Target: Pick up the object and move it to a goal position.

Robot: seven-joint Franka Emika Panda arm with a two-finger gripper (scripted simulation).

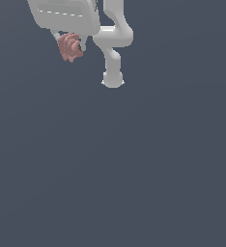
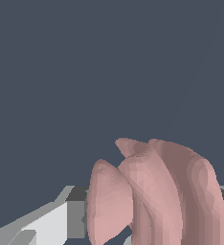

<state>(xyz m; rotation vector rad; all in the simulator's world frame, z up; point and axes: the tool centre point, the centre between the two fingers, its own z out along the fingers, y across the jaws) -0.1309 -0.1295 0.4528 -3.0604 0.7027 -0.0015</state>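
The object (image 1: 69, 47) is a small pinkish-red lump with finger-like lobes. It hangs under the white gripper (image 1: 69, 42) near the top of the exterior view, toward that view's left, well above the grey floor. The gripper is shut on it, with a finger showing on each side. In the wrist view the object (image 2: 157, 191) fills the near part of the picture, its ridged lobes standing between the grey-white fingers (image 2: 51, 222).
The white arm (image 1: 114, 43) bends down to its base (image 1: 112, 79) on the plain dark grey floor (image 1: 134, 169), to the exterior view's right of the gripper. No goal marker shows.
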